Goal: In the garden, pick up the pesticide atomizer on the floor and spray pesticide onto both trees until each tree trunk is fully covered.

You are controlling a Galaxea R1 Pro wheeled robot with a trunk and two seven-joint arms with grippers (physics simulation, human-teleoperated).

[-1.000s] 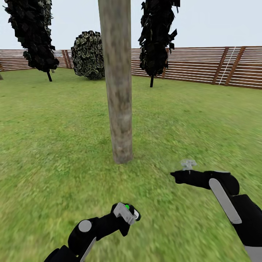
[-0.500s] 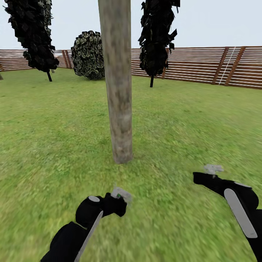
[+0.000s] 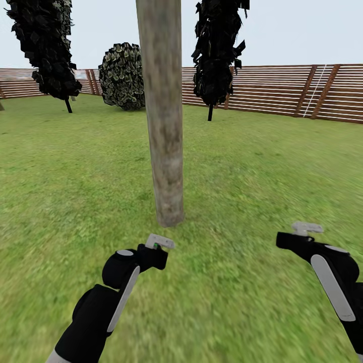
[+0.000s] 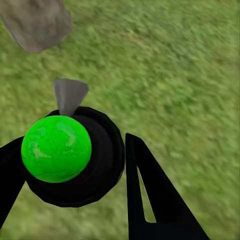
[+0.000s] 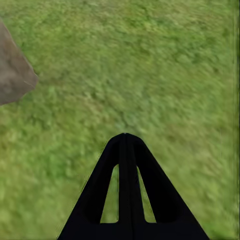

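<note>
The left claw (image 3: 157, 247) is gripping the spray bottle (image 4: 75, 155); in the left wrist view the bottle's round dark body with its bright green cap (image 4: 56, 148) is sitting between the two black fingers (image 4: 150, 195), with a grey nozzle (image 4: 69, 95) pointing out ahead of the claw toward the base of the trunk (image 4: 37, 22); in the head view the pale wrist camera mount is sticking up just above this claw, and the tree trunk (image 3: 164, 126) is standing close ahead of it on the grass (image 3: 75, 176).

The right claw (image 5: 126, 145) is clenched on nothing, its fingers pressed tip to tip over bare lawn, with the trunk base (image 5: 14, 72) off to one side ahead of it; in the head view it (image 3: 287, 241) is hanging well apart from the bottle.

The bottle is looking small, rigid and light, probably smooth plastic, so it is likely to be twisting or slipping in a loose pinch; the round body below the green cap is seeming the sound place to be holding it, keeping the nozzle free and facing the bark; no white specks are showing on the trunk, so I judge the spraying is not yet under way.
</note>
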